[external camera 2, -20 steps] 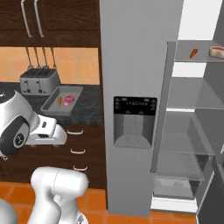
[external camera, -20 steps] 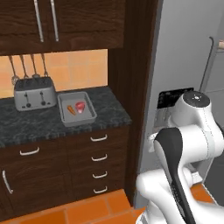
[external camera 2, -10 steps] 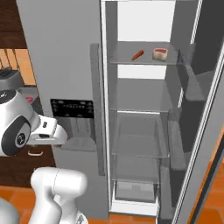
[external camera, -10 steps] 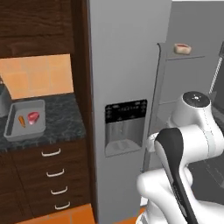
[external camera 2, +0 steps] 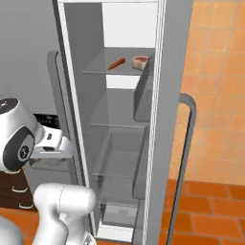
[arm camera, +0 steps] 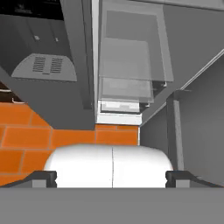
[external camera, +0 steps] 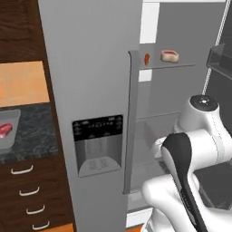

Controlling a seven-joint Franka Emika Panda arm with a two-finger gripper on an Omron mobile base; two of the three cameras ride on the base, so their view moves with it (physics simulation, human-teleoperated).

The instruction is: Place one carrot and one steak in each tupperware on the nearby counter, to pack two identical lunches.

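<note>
The hand (arm camera: 112, 177) hangs with its 2 fingertips (arm camera: 47, 176) spread wide apart and nothing between them, looking down along the fridge front toward the orange floor tiles (arm camera: 48, 138).

Off to the hand's left, at the edge of the left base view, 1 grey tupperware (external camera: 10, 136) sits on the bench (external camera: 34, 136), cut off by the frame. A red steak (external camera: 4, 130) lies inside it; I cannot tell whether anything else lies in it.

The fridge compartment (external camera 2: 119, 143) stands open ahead of the hand. High above the hand, on the top glass shelf (external camera 2: 117, 69), a carrot (external camera 2: 116, 63) and a 2nd steak (external camera 2: 140, 61) lie near each other but apart, the carrot to the left. The lower shelves look bare, and a clear drawer (arm camera: 127, 89) sits near the bottom.

The closed grey fridge door (external camera: 90, 90) with its dark dispenser panel (external camera: 98, 144) rises between the hand and the bench. Under the black marbled bench are dark wood drawers (external camera: 31, 195) with silver handles. Behind the bench the wall is orange tile (external camera: 22, 84), and dark wood cabinets hang above it.
</note>
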